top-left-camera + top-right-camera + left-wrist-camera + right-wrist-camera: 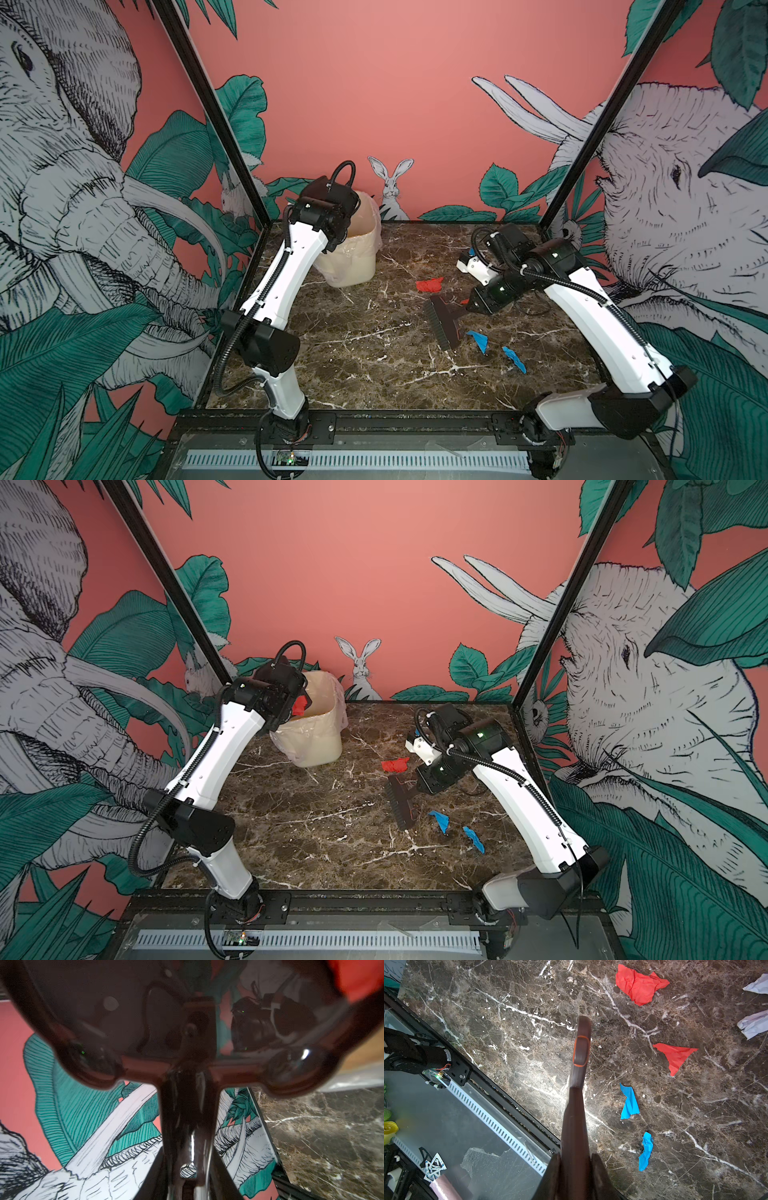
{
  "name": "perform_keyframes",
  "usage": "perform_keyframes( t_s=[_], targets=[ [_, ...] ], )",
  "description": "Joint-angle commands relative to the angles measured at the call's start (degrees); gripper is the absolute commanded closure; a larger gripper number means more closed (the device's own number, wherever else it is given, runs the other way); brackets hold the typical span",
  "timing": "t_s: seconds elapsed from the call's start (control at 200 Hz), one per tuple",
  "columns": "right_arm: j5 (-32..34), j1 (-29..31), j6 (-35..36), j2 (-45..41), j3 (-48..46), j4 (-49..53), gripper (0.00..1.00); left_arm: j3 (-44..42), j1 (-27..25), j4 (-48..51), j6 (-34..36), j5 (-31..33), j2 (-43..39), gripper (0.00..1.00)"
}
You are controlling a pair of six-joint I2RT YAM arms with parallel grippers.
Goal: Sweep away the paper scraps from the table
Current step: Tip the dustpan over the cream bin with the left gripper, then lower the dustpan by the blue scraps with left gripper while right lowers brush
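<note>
Around the right tool (473,308), tight on the brush (442,323), paper scraps (429,285) on the table (353,365); left tool (189,1169) tight on dustpan (128,1012).

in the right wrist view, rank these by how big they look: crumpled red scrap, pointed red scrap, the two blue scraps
1. crumpled red scrap
2. pointed red scrap
3. folded blue scrap and twisted blue scrap look about alike, not ranked
</note>
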State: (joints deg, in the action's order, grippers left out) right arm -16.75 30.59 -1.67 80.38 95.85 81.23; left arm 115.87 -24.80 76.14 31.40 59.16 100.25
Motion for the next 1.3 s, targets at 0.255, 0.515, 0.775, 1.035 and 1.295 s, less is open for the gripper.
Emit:
perform_keyframes(
  t_s=[0.255,0.515,0.775,1.035,1.295],
  targets=[
    [-0.30,-0.27,0.88,0.21,2.84,0.88,1.00,-14.94,-3.28,-35.89,33.25,10.89,-8.77,1.00],
    [-0.22,-0.27,0.62,0.53,3.55,0.77,1.00,-15.37,-3.28,-38.96,36.47,10.98,-9.87,1.00],
    [0.72,-0.27,0.88,-0.47,2.55,0.18,1.00,-13.77,-3.24,-38.89,31.10,11.76,-10.81,1.00],
    [0.27,-1.26,0.98,-2.70,-1.08,-3.10,1.00,-4.63,-4.52,-30.00,16.88,9.79,-12.01,1.00],
    [0.79,-4.84,-0.74,-5.70,-4.73,-4.47,1.00,0.43,-14.32,-27.16,9.53,6.22,-13.65,1.00]
  ],
)
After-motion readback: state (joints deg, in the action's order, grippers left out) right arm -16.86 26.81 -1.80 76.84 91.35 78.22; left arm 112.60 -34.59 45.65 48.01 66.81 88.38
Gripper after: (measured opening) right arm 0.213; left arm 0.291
